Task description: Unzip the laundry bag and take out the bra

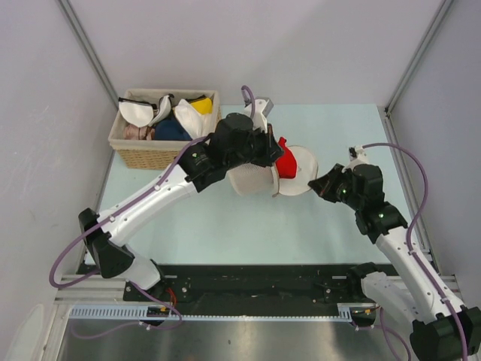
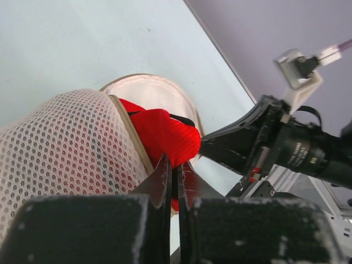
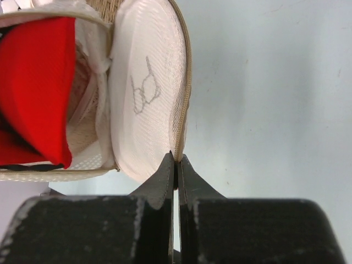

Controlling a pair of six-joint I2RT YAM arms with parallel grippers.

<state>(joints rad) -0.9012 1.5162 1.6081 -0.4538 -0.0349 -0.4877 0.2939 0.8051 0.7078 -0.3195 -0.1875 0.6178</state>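
Red fabric shows in the open mouth of the laundry bag (image 1: 252, 183), so the zipper work looks finished and the step in hand is drawing out the bra (image 1: 285, 161). The cream mesh bag is held up above the pale table (image 1: 225, 218), near the wicker basket (image 1: 143, 154) on its right, nearer the arms, with its mouth turned away from the basket. Its round face (image 3: 146, 93), the one with the small line drawing, is swung clear on the side farthest from the basket.

The right gripper (image 3: 176, 159) has its fingers pressed together on the zippered rim of that round face, pinning it aside. The left gripper (image 2: 175, 164) reaches in from the basket side. Its fingers are almost shut with only a sliver between them, and red cloth shows at the tips and in the gap below, so it appears to have pinched the edge of the bra. Most of the bra sits inside the mesh, with one padded cup and a dark strap bulging out.

The next move likely calls for the left arm to pull away from the mouth while the right arm holds the rim steady. If the right arm lets go, the bag may drag along with the bra, or a strap may catch on the zipper.
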